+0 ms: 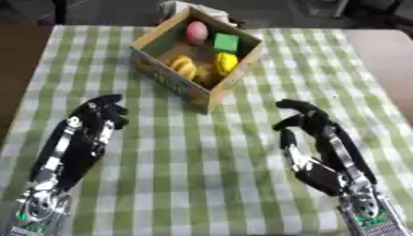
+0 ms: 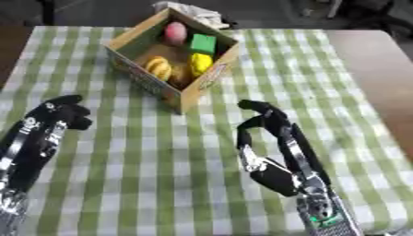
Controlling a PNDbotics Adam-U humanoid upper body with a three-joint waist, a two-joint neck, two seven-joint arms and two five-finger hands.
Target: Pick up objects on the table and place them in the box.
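**Both hands hovering short of a filled box**

Hovering low over the checked cloth, my right robot hand has its fingers loosely curled with the thumb standing apart, and it holds nothing. My left robot hand hovers on the other side, fingers bent at the tips, also holding nothing.

Between and beyond them, toward the far edge of the tabletop, stands the cardboard box, turned so one corner points back at me. Inside it I can see a pink rounded thing, a green block, a yellow piece and a yellow-orange ridged piece.

No loose object shows on the cloth near either hand. By my reckoning the picking is done, or whatever is left lies outside these views.

If another piece turns up, the box lies ahead of both hands and slightly to the left of centre. Its near corner is nearer to my right hand, but the choice of arm would depend on which side the piece lies.
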